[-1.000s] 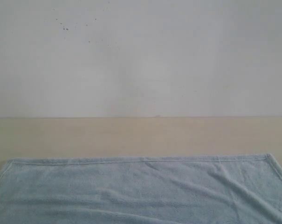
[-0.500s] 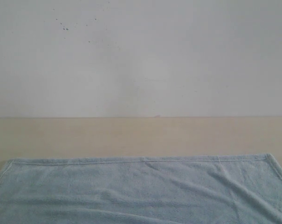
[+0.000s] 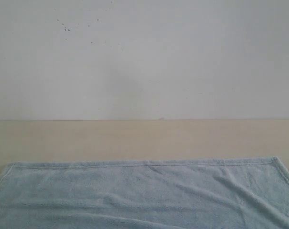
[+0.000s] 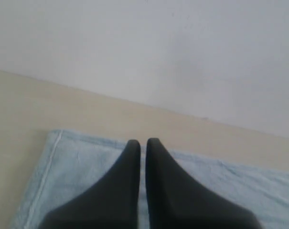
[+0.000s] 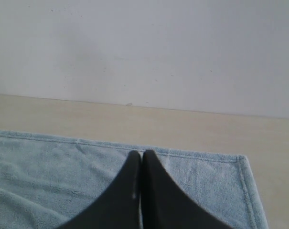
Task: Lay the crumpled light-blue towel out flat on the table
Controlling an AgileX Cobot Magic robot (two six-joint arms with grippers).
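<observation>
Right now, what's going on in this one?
The pale light-blue fluffy terry towel lies spread on the plain beige table, far hem straight, both far corners out, only shallow wrinkles showing. Its near part runs out of view. The black left gripper and black right gripper sit over the towel, both back from the far corners, jaws shut with nothing visibly pinched. Spreading looks about done.

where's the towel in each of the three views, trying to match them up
Exterior view: the towel fills the bottom strip, both far corners showing.
Left wrist view: towel seen past the fingers, one hemmed corner showing.
Right wrist view: towel seen past the fingers, the opposite corner showing.
Shared landmark: the speck where table meets wall.
</observation>
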